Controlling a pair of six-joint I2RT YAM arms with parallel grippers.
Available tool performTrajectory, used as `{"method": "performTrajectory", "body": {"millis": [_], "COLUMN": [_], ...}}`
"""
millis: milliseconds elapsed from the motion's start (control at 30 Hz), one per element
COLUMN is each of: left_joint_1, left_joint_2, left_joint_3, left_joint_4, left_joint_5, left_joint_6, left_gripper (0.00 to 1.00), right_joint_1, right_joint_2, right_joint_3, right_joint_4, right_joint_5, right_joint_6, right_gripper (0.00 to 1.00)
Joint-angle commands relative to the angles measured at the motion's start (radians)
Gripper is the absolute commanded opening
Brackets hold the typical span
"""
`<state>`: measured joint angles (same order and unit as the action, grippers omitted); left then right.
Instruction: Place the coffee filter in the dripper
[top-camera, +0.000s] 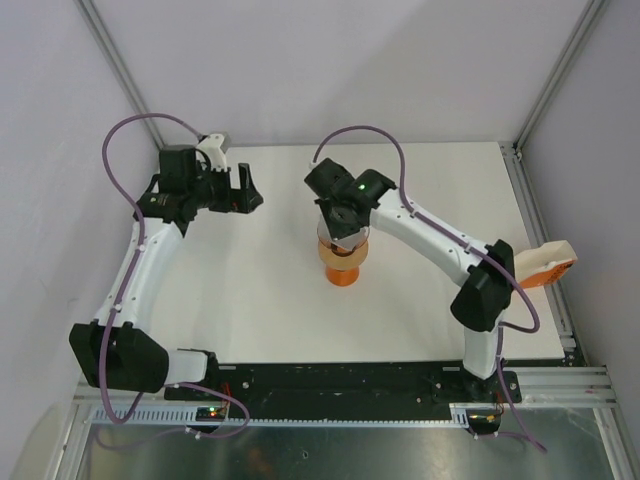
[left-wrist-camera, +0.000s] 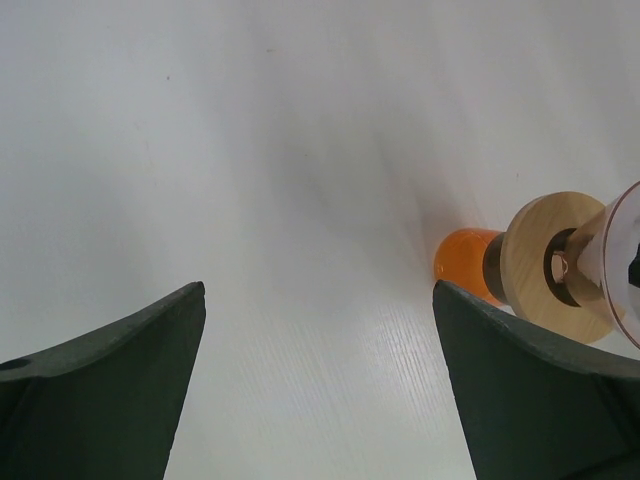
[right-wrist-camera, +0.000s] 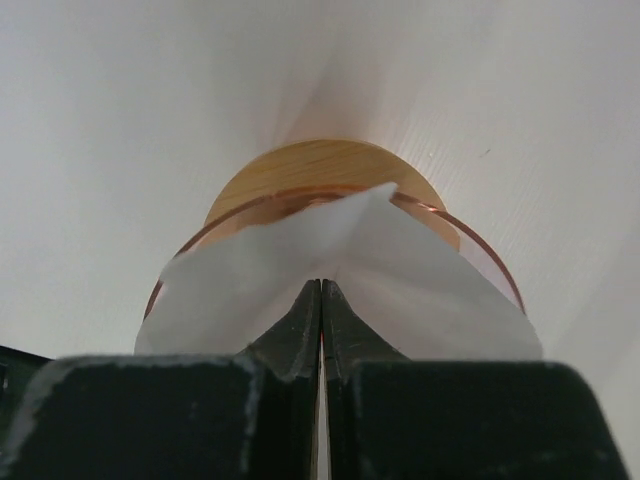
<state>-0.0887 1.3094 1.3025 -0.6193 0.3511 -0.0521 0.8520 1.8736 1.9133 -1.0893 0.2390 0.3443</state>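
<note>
Tool tips come nearest: the right tool is fully closed, jaws pressed flat together, with their point set into the coffee filter. We cannot tell whether a fold is pinched between them or merely pushed down. Just beyond, the white paper spreads open inside the dripper. Its corners stand above the orange-tinted rim at 9 and 3 o'clock, so the filter is in the cup but, in our judgement, not seated smoothly. Behind the rim sits a wooden collar. Farther off, at 10 o'clock on the surface, the left tool is spread wide and holds nothing, well apart from the dripper. An orange-and-white packet lies at 3 o'clock. What is left, we judge, is letting go and backing out without dragging the paper up.
</note>
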Motion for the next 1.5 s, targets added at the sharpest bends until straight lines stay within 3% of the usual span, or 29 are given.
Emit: {"method": "performTrajectory", "body": {"millis": [0,400,967,1067,1300,1467], "left_joint_1": [0.02,0.032,0.035,0.034,0.034,0.035], "left_joint_2": [-0.044,-0.036,-0.03,-0.031,-0.031,-0.03], "left_joint_3": [-0.014,-0.022,-0.022,-0.021,-0.019,-0.02], "left_joint_4": [0.052,0.062,0.068,0.067,0.067,0.068], "left_joint_5": [0.057,0.087,0.104,0.105,0.112,0.117], "left_joint_6": [0.006,-0.001,-0.005,-0.005,-0.006,-0.008], "left_gripper": [1.0,1.0,1.0,1.0,1.0,1.0], "right_joint_1": [0.012,0.017,0.021,0.021,0.024,0.034], "right_joint_2": [0.052,0.137,0.115,0.098,0.082,0.07], "right_joint_3": [0.062,0.051,0.1,0.102,0.101,0.104], "right_joint_4": [-0.056,-0.054,-0.067,-0.066,-0.07,-0.062], "right_joint_5": [0.042,0.068,0.081,0.087,0.097,0.098], "right_joint_6": [-0.023,-0.022,-0.036,-0.039,-0.045,-0.057], "right_gripper": [0.0,0.0,0.0,0.04,0.23,0.28]}}
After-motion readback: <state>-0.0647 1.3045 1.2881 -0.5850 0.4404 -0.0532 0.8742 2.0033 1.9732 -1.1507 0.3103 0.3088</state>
